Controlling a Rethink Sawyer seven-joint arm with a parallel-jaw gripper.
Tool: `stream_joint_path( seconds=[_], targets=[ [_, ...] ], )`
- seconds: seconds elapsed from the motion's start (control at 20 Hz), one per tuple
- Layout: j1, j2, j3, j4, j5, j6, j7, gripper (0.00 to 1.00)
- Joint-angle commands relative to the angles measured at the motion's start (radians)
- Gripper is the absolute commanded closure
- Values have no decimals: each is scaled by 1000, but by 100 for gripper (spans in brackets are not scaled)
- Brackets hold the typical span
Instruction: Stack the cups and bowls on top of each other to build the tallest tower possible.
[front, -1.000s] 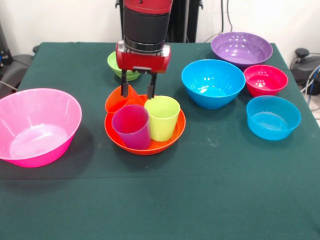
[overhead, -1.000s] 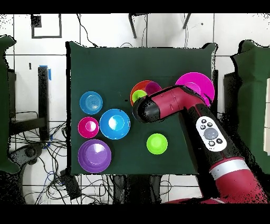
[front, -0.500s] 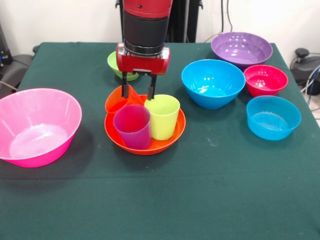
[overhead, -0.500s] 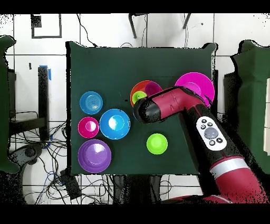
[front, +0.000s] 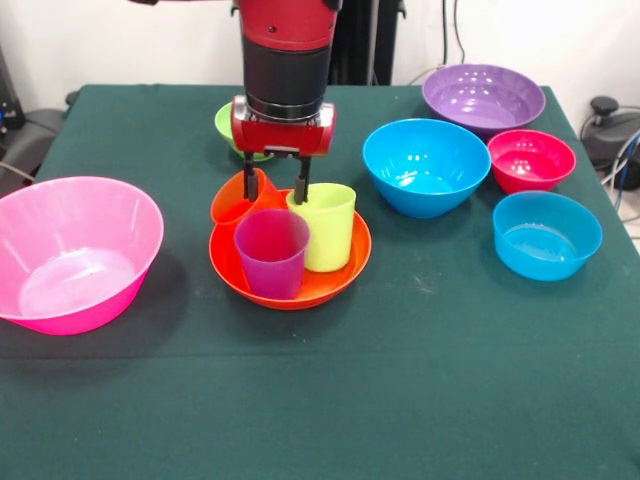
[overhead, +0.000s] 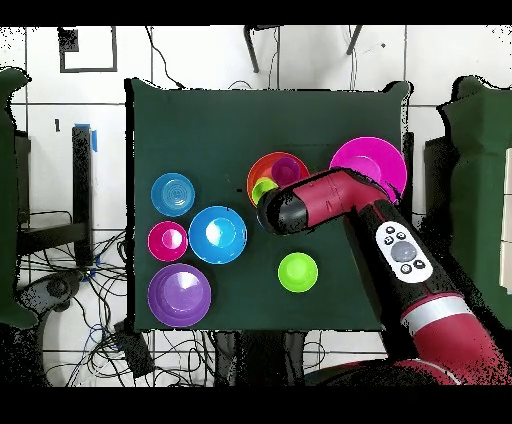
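Observation:
The big orange bowl (front: 335, 275) sits mid-table and holds all three cups: the purple cup (front: 272, 253) in front, the lime green cup (front: 325, 228) at the right, and the orange cup (front: 232, 198) leaning on the bowl's back-left rim. My gripper (front: 275, 192) hangs open over the back of this bowl. One finger is at the orange cup and the other at the lime cup's back rim. In the overhead view the arm (overhead: 330, 200) hides the gripper, and the orange bowl (overhead: 262, 167), purple cup (overhead: 290, 167) and lime cup (overhead: 264, 187) show beside it.
Big pink bowl (front: 75, 250) at left. Small green bowl (front: 228, 122) behind the gripper. Blue bowl (front: 425, 165), purple bowl (front: 483, 98), small red bowl (front: 531, 160) and light blue bowl (front: 546, 235) at right. All stand on the green table (front: 320, 400).
The lime cup has shifted slightly back toward the gripper and the purple cup a little to the right. The gripper stays over the bowl's back, still open.

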Motion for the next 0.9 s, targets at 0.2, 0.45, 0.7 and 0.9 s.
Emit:
stream_joint_path(
  seconds=[0.2,0.45,0.7,0.9],
  targets=[
    [-21,25,65,80,-10,-26,-246,0],
    [-25,12,82,90,15,0,-239,0],
    [-15,17,82,81,22,6,-223,0],
    [-6,8,84,84,32,13,-210,0]
  ],
)
